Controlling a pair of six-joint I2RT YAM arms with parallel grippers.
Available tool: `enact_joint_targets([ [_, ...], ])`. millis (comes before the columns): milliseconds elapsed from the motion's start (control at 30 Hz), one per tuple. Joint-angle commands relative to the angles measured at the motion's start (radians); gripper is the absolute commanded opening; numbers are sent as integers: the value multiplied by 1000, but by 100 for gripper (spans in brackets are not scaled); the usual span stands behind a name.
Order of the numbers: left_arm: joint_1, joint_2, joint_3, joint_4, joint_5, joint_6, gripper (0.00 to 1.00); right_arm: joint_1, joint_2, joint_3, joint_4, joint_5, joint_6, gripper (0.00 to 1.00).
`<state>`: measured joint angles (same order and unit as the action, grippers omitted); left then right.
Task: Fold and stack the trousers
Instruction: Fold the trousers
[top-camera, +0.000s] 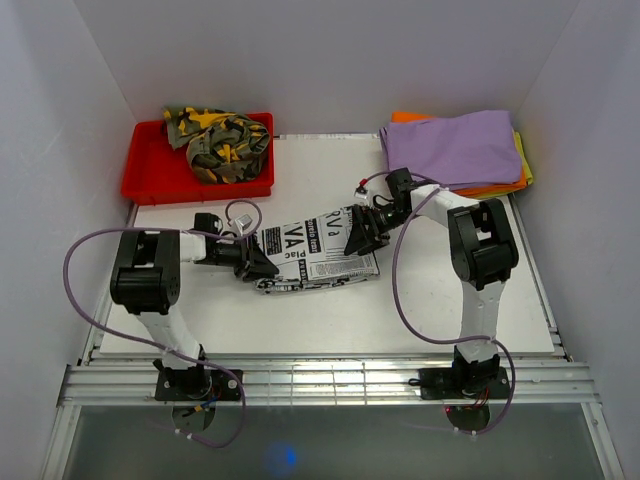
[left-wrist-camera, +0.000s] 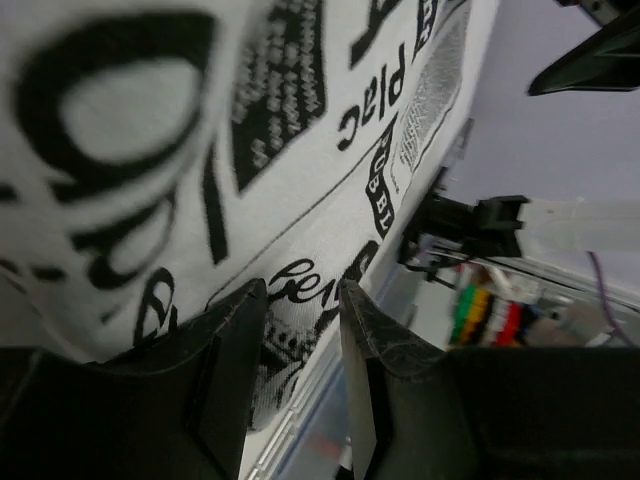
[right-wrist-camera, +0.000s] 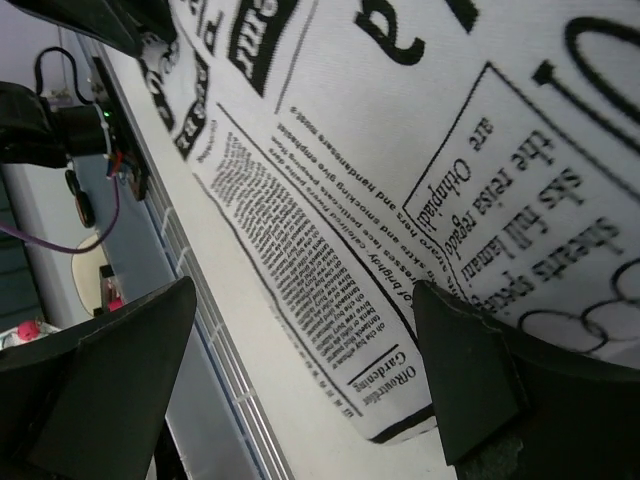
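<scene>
Top external view: the trousers (top-camera: 318, 250), white with black newsprint lettering, lie as a folded packet mid-table (top-camera: 450, 310), between the two arms. The left tool (top-camera: 262, 264) is at the packet's left end and the right tool (top-camera: 357, 238) at its far right corner. The camouflage pair (top-camera: 225, 140) sits bunched in the red tray (top-camera: 145, 170) at the far left. A purple cloth (top-camera: 455, 145) tops a stack at the far right.

In the left wrist view, the left tool's fingers (left-wrist-camera: 230, 380) stand partly closed with a printed edge of cloth between them. I cannot tell whether they truly pinch it. In the right wrist view, the right tool's jaws are spread wide above the printed cloth and hold nothing.

The cloth looks light, soft and limp. It should drape and sag from any single hold, and its layers may slide apart. Lifted by one corner, the fold would likely fall open. The safer hold is probably through all layers at a folded edge, one tool at each end, so the packet stays taut and square. The thicker hems and the waistband should give firmer purchase than a single layer.
</scene>
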<state>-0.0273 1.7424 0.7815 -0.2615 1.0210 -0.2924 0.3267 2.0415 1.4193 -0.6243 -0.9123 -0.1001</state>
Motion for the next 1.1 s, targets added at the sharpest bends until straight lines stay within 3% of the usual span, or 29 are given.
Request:
enact_joint_targets([
  [0, 20, 135, 62, 30, -62, 5, 47, -9, 26, -7, -11, 87, -76, 95],
  [167, 26, 262, 289, -88, -67, 93, 52, -5, 11, 98, -11, 187, -79, 100],
  [300, 26, 182, 478, -281, -7, 263, 59, 32, -55, 254, -31, 217, -96, 96],
  [367, 26, 114, 489, -323, -24, 289, 65, 92, -81, 311, -6, 251, -130, 95],
  [500, 101, -84, 429, -314, -146, 222, 87, 245, -127, 328, 49, 403, -214, 95],
  [600, 206, -211, 363, -265, -174, 87, 98, 385, -139, 285, 144, 574, -256, 95],
  [667, 283, -282, 308, -246, -202, -5, 98, 474, -129, 276, 188, 674, -262, 93],
  [800, 323, -359, 259, -206, -315, -50, 98, 586, -47, 296, 253, 774, -283, 91],
  [933, 323, -414, 196, -171, -464, -99, 98, 623, 11, 273, 342, 849, -337, 90],
  [1067, 322, -451, 98, -113, -444, -149, 98, 638, 57, 210, 431, 869, -398, 92],
])
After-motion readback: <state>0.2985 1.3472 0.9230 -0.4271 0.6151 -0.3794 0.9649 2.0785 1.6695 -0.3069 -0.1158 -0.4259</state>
